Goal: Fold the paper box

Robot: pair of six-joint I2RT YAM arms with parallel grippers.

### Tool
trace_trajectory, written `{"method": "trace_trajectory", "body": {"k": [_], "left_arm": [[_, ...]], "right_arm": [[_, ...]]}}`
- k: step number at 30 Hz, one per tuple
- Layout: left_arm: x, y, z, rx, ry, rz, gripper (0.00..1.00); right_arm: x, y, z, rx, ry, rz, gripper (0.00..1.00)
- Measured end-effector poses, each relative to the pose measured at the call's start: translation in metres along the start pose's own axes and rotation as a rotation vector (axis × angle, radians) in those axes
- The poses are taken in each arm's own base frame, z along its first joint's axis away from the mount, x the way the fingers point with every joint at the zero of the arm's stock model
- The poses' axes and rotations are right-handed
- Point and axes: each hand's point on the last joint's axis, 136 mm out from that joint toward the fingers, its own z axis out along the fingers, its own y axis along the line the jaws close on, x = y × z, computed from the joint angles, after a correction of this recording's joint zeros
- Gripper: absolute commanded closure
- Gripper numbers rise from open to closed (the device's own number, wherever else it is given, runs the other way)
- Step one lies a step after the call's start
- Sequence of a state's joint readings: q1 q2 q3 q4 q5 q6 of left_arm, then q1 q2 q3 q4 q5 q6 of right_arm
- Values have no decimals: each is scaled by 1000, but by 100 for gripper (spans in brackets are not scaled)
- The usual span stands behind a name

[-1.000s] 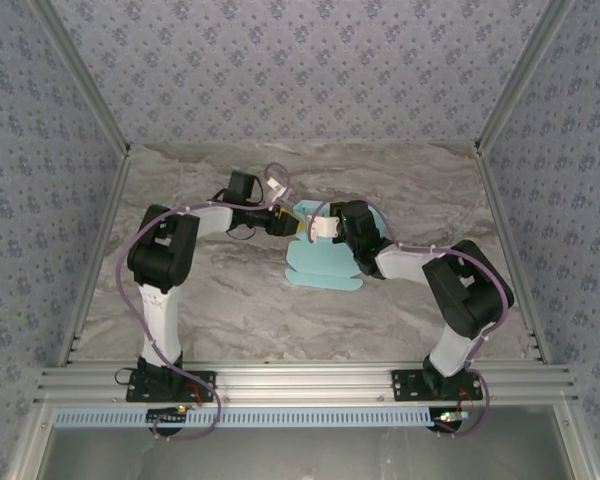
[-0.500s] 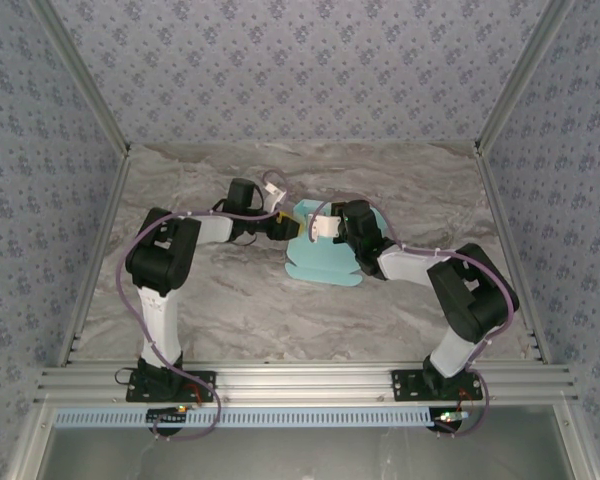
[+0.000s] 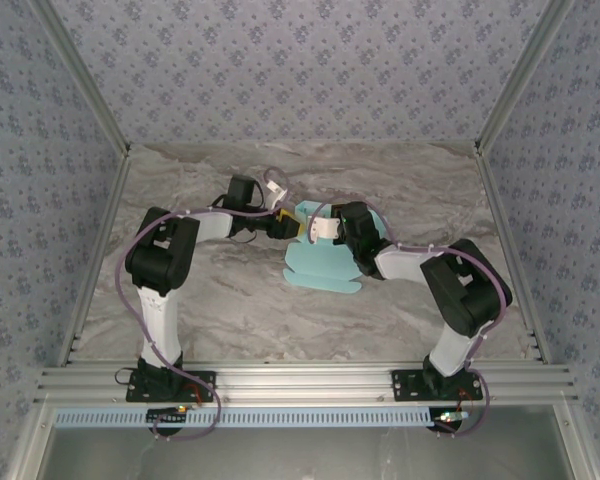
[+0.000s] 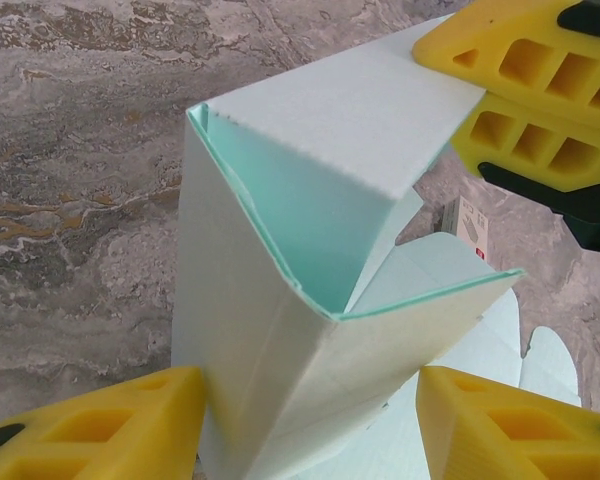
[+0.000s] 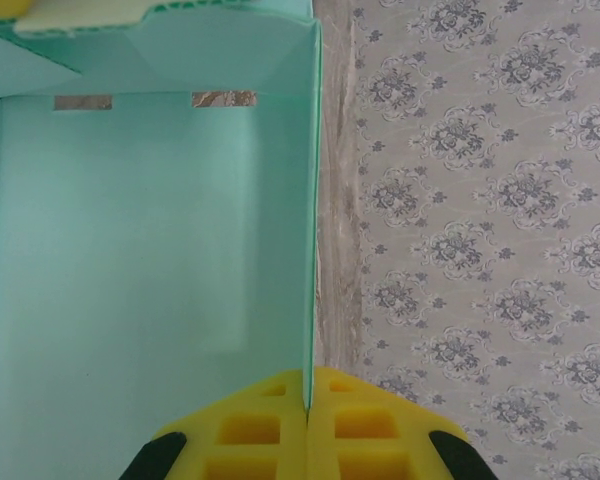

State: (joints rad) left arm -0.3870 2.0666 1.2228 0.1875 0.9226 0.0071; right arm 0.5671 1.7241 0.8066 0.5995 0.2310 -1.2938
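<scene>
The paper box [image 3: 325, 268] is lying at the middle of the tabletop [image 3: 230, 310], still half made: its rounded flaps are spreading flat toward the near side while the far end is standing up between the two arms. Over the last second very little is shifting; the left tool [image 4: 310, 400] is edging slightly closer to the raised end, and the sheet is keeping its place. Its yellow fingers [image 4: 100, 425] are standing apart on either side of an upright folded corner, one touching the card, though I cannot tell whether they are actually squeezing it. The right tool [image 5: 308, 400] is pressed together, pinching the top edge of a side wall and holding it vertical. In my judgement the corner is being settled, with the remaining flaps not yet tucked.
</scene>
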Motion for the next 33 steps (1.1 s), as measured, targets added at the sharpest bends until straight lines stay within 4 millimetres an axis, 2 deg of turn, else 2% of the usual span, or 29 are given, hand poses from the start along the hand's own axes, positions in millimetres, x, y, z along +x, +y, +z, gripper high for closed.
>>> {"method": "trace_trajectory", "body": {"k": [15,23,33], "left_arm": [[-2,1,0,-5,-2,10,44],[-2,4,1,-26,-10,19,49],[0,10,2,-63,-26,31,51]], "right_arm": [[6,1,8,0,15,4,100],[7,0,8,0,13,17,100],[1,-9,-8,-24,-21,56,100]]}}
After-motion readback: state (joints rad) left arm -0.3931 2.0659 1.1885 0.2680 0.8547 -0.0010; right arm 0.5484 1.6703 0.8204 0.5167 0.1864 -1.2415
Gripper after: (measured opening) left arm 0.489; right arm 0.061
